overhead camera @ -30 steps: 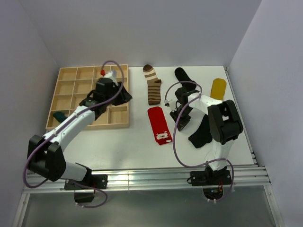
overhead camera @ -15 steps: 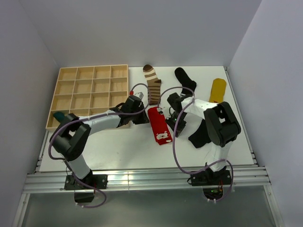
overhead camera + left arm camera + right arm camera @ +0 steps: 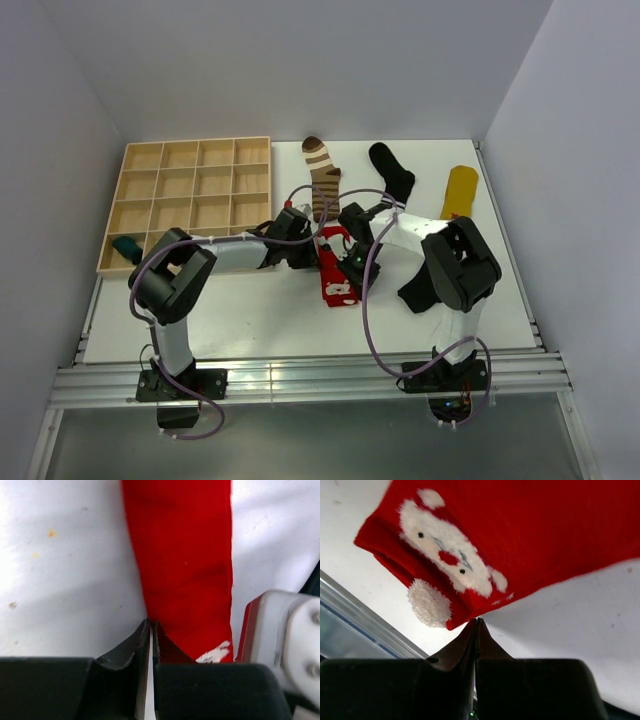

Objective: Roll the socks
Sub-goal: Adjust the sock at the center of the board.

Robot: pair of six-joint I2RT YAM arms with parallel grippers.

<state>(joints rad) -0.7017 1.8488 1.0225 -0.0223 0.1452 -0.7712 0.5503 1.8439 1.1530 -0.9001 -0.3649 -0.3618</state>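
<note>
Tray (image 3: 200, 142) left on table (image 3: 260, 320), 1 sock (image 3: 127, 246) inside; 5 socks (image 3: 322, 180) right.

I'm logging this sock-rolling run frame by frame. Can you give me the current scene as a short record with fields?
left gripper: shut, tips at the long edge of the red sock; pinch unclear
right gripper: shut, tips at its Santa end; pinch unclear
red sock state: flat, unrolled
striped sock: flat, just beyond the red one
far black sock: flat, toward the back
yellow sock: flat, far right
near black sock: partly covered by the right arm
teal sock: in the near-left compartment of the tray
</note>
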